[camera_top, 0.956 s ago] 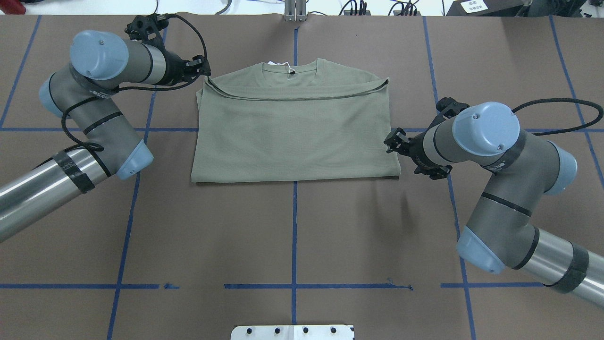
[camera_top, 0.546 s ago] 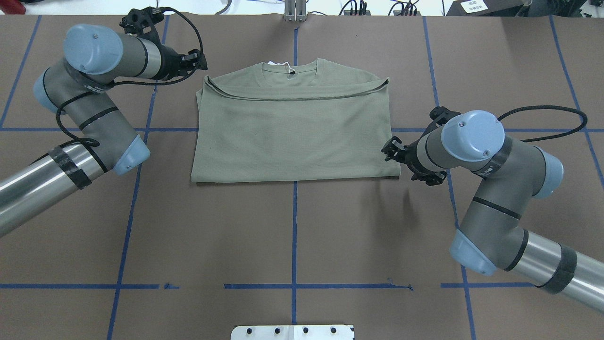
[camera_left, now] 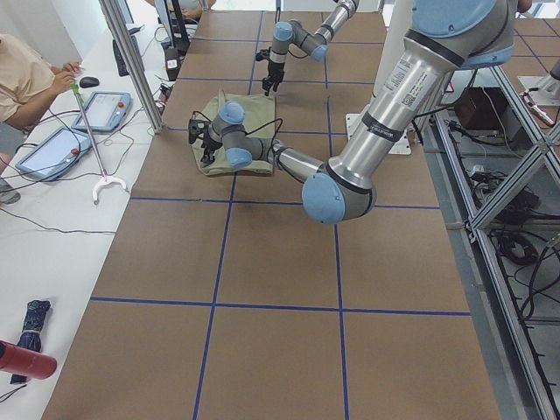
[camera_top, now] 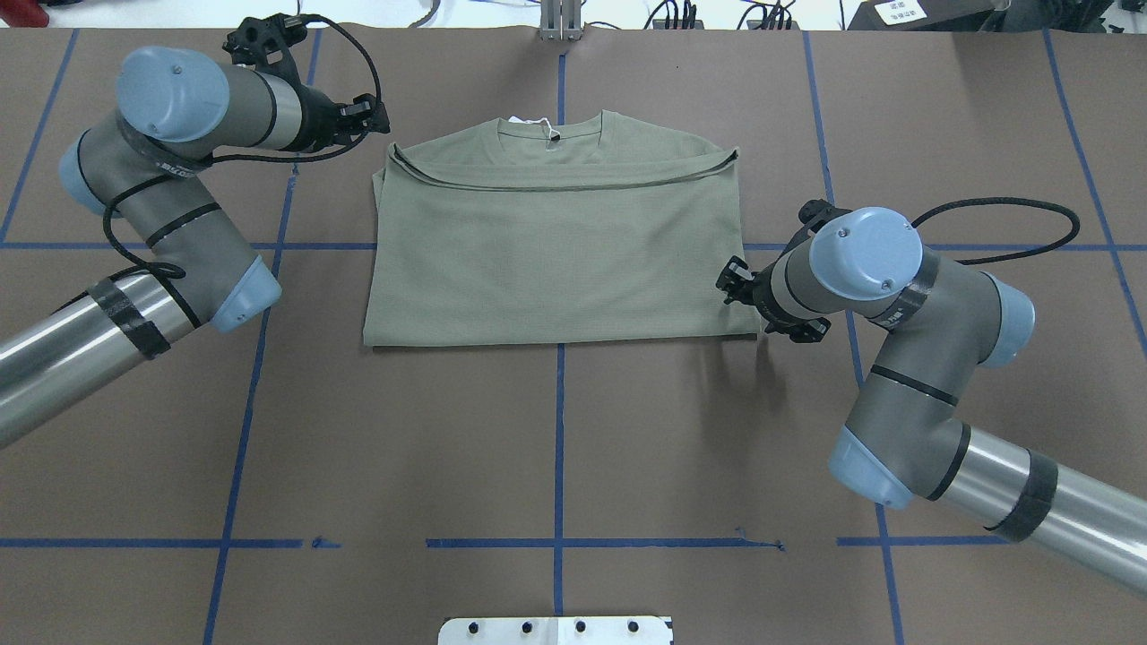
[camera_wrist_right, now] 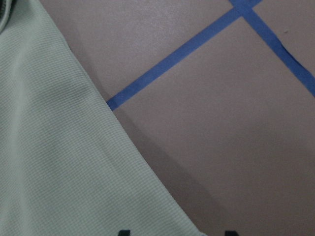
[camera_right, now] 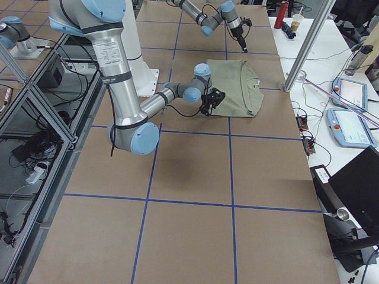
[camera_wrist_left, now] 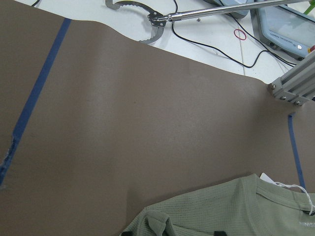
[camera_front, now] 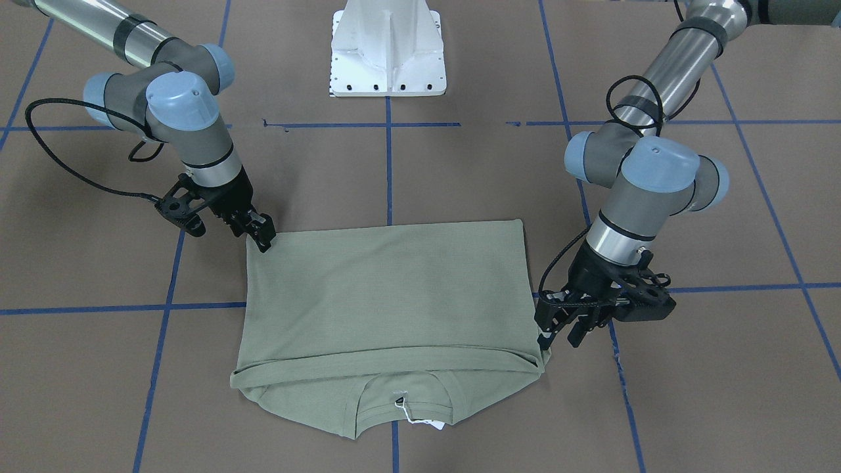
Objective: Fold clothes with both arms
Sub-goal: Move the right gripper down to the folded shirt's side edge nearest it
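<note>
Overhead exterior view: shows shirt (camera_top: 556, 260) folded flat mid-counter (camera_top: 403, 448), collar at 12 o'clock. Finds left end effector (camera_top: 378, 115) spread wide just off its 10 o'clock corner, right end effector (camera_top: 728, 279) spread wide at its 3 o'clock edge.

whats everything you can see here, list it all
shirt: one, sage green, folded, mid-table
tag: one, white, on a string at the shirt's collar
table cover: one, brown, over the whole table
tape lines: several, blue, a grid on the cover
pedestal base: one, white, robot's side of the table
pendants: two, grey with screens, on the side bench
person: one, seated at the bench
left arm: one, silver-grey with light blue caps
right arm: one, same colours
left gripper: one, black, open, beside the shirt's shoulder corner
right gripper: one, black, open, at the shirt's near corner
</note>
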Motion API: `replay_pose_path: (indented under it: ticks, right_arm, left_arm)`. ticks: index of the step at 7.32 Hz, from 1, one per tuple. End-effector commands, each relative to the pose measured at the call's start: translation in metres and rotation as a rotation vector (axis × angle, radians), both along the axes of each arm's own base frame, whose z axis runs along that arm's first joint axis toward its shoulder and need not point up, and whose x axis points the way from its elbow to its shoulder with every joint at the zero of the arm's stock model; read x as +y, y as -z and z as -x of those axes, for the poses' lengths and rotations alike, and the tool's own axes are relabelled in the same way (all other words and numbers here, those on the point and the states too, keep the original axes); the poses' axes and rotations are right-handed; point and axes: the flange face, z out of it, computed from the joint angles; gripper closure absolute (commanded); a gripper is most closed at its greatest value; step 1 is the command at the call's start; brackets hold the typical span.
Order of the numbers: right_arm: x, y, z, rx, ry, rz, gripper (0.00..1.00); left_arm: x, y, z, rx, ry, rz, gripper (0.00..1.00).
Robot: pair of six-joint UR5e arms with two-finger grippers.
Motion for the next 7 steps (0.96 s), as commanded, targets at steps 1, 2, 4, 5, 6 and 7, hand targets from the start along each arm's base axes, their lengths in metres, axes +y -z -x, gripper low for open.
replay_pose_path:
  ticks: [1, 2, 4, 5, 6, 7]
  right_arm:
    - [-0.011, 0.004, 0.007, 0.009, -0.016, -0.013, 0.42]
    - [-0.011, 0.002, 0.006, 0.014, -0.018, -0.013, 0.71]
    - [-0.013, 0.004, 0.001, 0.009, -0.020, -0.018, 1.00]
    - [-0.009, 0.016, -0.007, -0.016, -0.017, -0.027, 1.00]
    - [0.007, 0.029, -0.031, -0.045, -0.021, -0.042, 1.00]
    - [0.040, 0.041, -0.066, -0.088, -0.015, -0.054, 1.00]
  left_arm:
    - [0.000, 0.000, 0.000, 0.000, 0.000, -0.001, 0.37]
    - [0.000, 0.000, 0.000, -0.001, 0.001, 0.000, 0.37]
    - [0.000, 0.000, 0.000, -0.001, 0.001, 0.000, 0.37]
    - [0.000, 0.000, 0.000, 0.000, 0.001, -0.001, 0.36]
    - [0.000, 0.001, 0.000, 0.002, 0.002, -0.001, 0.36]
    - [0.001, 0.003, 0.000, 0.006, 0.001, -0.003, 0.36]
